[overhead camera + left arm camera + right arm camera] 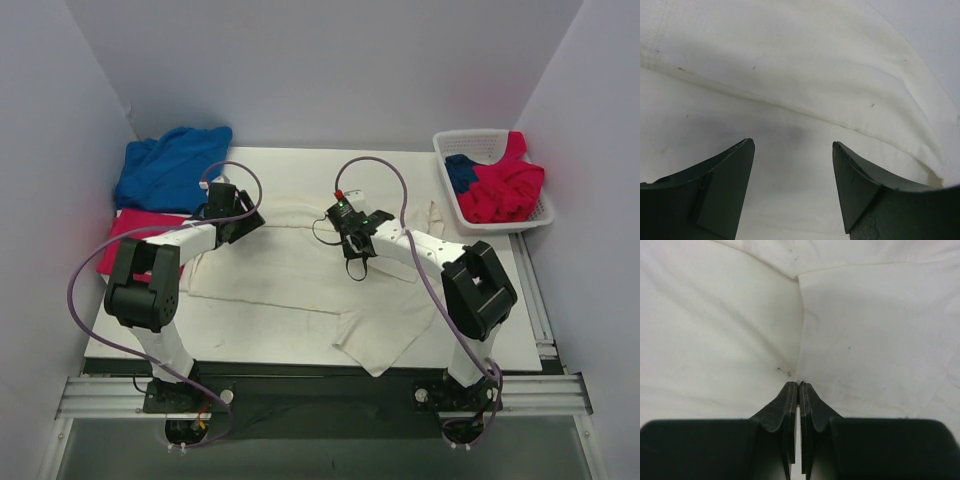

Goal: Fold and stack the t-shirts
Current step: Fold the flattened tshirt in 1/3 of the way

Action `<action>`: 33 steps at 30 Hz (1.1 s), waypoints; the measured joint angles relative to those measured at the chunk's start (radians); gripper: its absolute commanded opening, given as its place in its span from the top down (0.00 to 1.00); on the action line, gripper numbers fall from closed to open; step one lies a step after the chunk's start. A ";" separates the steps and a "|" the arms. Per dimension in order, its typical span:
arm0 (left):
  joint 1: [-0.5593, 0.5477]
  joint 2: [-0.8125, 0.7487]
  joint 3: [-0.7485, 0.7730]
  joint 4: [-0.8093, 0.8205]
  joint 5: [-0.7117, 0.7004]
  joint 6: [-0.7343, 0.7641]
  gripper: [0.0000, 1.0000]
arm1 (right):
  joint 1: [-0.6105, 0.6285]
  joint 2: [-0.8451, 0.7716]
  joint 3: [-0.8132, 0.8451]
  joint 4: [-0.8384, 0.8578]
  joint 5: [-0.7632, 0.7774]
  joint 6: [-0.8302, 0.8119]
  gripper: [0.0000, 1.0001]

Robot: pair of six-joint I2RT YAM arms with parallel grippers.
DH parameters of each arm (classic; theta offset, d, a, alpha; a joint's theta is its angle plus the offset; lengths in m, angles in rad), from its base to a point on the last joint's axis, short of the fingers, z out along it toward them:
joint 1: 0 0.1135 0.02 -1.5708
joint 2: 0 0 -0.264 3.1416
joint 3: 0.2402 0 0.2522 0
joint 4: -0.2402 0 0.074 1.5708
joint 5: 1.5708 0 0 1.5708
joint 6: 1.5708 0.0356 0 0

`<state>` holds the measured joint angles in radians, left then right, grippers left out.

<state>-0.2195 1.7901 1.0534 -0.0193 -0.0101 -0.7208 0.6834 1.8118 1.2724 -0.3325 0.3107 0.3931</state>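
A large cream-white t-shirt (pixel 290 275) lies spread across the white table, one sleeve hanging toward the front edge. My right gripper (pixel 352 238) is low on its upper middle. In the right wrist view this gripper (pixel 798 384) is shut, with a raised crease of the cream shirt (pixel 865 330) pinched at its tips. My left gripper (pixel 245 215) hovers over the shirt's upper left. It is open (pixel 793 145), and only flat cream cloth (pixel 790 60) lies between its fingers. A royal blue t-shirt (pixel 170 165) and a crimson-pink one (pixel 125 235) lie at the left edge.
A white lattice basket (pixel 470 137) stands at the back right, holding crumpled crimson (pixel 505 190) and blue (pixel 460 172) cloth. Grey walls close in on three sides. A metal rail (pixel 320 395) runs along the near edge by the arm bases.
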 measured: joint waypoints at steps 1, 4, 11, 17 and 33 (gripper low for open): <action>0.000 0.000 0.000 0.000 0.000 0.000 0.26 | 0.000 0.000 0.000 -0.001 0.000 0.000 1.00; 0.000 0.000 0.000 0.000 0.000 0.000 0.26 | 0.005 0.000 0.000 -0.011 -0.001 0.001 0.95; 0.000 0.000 -0.002 0.001 -0.001 0.000 0.26 | 0.013 0.000 -0.005 -0.023 -0.013 0.018 0.69; 0.000 0.000 -0.010 -0.006 -0.027 0.008 0.26 | 0.006 -0.029 -0.066 -0.035 0.002 0.052 0.59; 0.004 0.076 0.093 -0.171 -0.166 0.028 0.26 | -0.308 0.034 -0.074 -0.032 -0.130 0.138 0.60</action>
<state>-0.2153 1.8664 1.1469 -0.1902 -0.1757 -0.6926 0.3756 1.8458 1.1984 -0.3645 0.1802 0.5312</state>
